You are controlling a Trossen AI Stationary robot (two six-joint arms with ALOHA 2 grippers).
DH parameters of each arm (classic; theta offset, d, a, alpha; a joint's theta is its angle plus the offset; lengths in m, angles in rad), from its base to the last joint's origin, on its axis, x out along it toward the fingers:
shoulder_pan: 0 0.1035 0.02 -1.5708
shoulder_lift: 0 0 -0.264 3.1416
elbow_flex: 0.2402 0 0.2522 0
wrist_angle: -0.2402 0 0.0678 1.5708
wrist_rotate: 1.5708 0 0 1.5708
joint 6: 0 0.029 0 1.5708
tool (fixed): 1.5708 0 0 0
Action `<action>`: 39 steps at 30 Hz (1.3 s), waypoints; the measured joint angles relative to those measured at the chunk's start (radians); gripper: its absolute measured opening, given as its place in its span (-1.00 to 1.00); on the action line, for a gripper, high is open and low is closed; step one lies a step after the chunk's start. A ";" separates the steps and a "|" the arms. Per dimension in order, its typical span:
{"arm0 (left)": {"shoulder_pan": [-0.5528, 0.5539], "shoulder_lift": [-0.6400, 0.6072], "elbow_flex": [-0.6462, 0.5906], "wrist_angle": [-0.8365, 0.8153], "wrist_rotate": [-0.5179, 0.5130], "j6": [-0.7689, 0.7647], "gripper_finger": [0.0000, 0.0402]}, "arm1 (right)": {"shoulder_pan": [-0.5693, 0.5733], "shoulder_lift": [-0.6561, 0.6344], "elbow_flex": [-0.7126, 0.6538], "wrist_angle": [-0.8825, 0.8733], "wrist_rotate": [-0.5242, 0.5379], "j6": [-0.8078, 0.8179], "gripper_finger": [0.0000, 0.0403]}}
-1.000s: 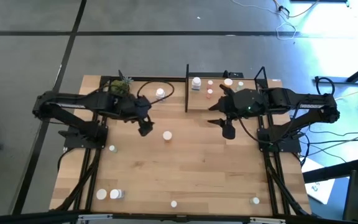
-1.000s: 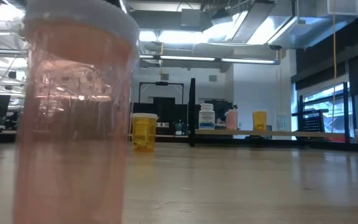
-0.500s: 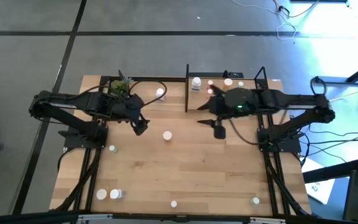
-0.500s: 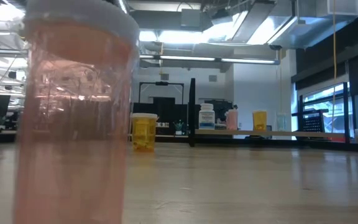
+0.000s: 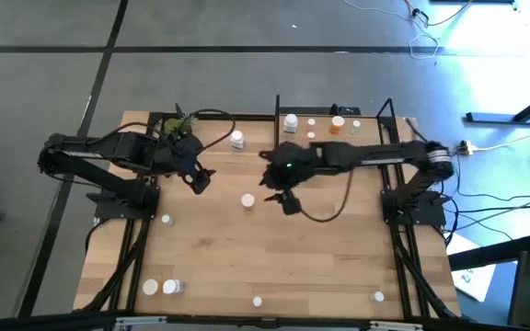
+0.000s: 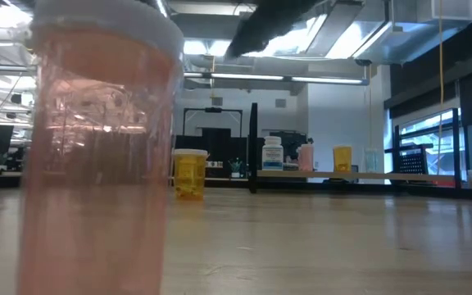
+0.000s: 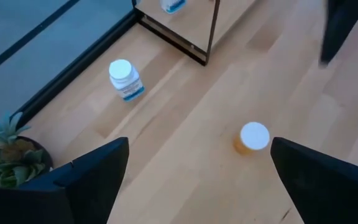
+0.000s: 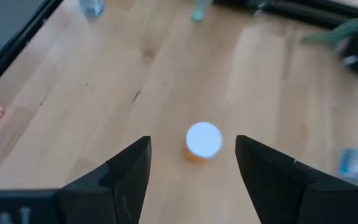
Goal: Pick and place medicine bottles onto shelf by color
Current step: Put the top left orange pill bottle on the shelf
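Observation:
An orange medicine bottle with a white cap (image 5: 247,200) stands upright on the table's middle. My right gripper (image 5: 287,199) hovers open just right of it, slanting down. In the right wrist view the bottle (image 8: 202,142) shows ahead between the open fingers (image 8: 192,146), untouched. My left gripper (image 5: 201,179) hangs open left of the bottle (image 7: 253,137), clear of it. The shelf (image 5: 366,147) at the far edge carries several bottles. A white bottle (image 5: 236,140) stands left of the shelf.
A potted plant (image 5: 178,127) stands at the far left. Loose bottles stand by the near edge (image 5: 159,287), (image 5: 258,301), (image 5: 377,296) and at the left (image 5: 167,219). A pink bottle (image 6: 97,156) fills the low view's left.
My right gripper has swung from in front of the shelf toward the table's left and down, rolling as it went, and now hangs beside the orange bottle. My left gripper has drawn back a little toward the far left. No bottle has moved.

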State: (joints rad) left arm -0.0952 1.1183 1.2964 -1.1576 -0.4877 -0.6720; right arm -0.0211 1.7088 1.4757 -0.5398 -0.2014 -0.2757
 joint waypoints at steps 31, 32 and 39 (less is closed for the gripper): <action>0.000 -0.006 -0.001 -0.012 0.003 0.000 0.93 | 0.005 0.204 0.000 0.074 0.024 0.032 -0.02; 0.000 -0.006 -0.001 -0.013 0.003 0.000 0.93 | 0.005 0.204 0.000 0.075 0.024 0.033 -0.03; 0.000 -0.006 -0.001 -0.012 0.003 0.000 0.93 | 0.005 0.204 0.000 0.090 0.025 0.030 0.05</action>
State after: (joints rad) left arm -0.0952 1.1126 1.2953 -1.1698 -0.4847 -0.6716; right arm -0.0166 1.9129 1.4761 -0.4498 -0.1765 -0.2457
